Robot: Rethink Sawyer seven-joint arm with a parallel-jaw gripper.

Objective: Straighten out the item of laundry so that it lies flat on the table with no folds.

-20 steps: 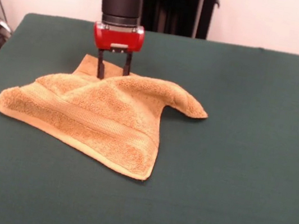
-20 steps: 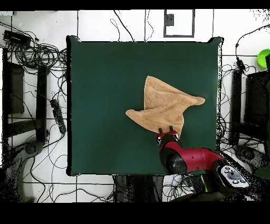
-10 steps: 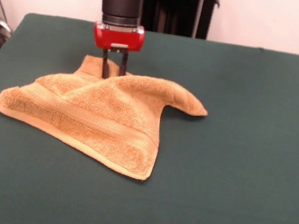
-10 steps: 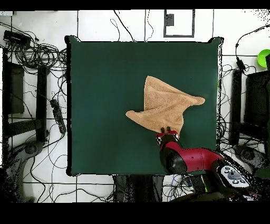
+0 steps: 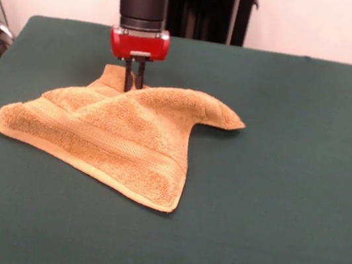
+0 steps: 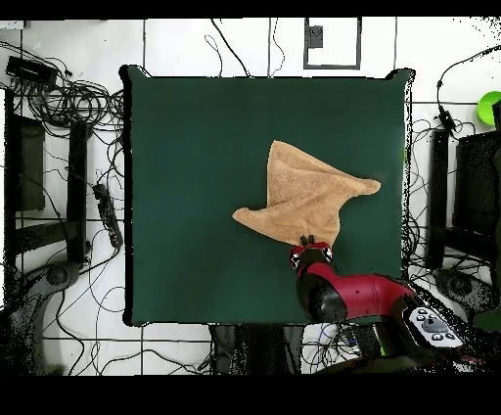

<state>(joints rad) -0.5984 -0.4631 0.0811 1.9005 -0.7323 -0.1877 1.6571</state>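
Observation:
The item of laundry, an orange-tan towel, lies crumpled on the green table, with folds running across it and one corner pointing right. The red arm comes straight down to the towel's far edge. There my gripper has its two dark fingers pressed close together on a raised fold of the cloth. From above, the item of laundry forms a rough triangle right of the table's middle, and the gripper sits at the towel edge nearest the robot's base.
Bare green table surface surrounds the towel on all sides, widest to the right in the front view. Cables and dark equipment lie on the floor around the table. A green object sits off the table's right edge.
The gripper's fingers have drawn together on the towel's far edge, from well apart to nearly touching. The towel's right corner has shifted slightly.

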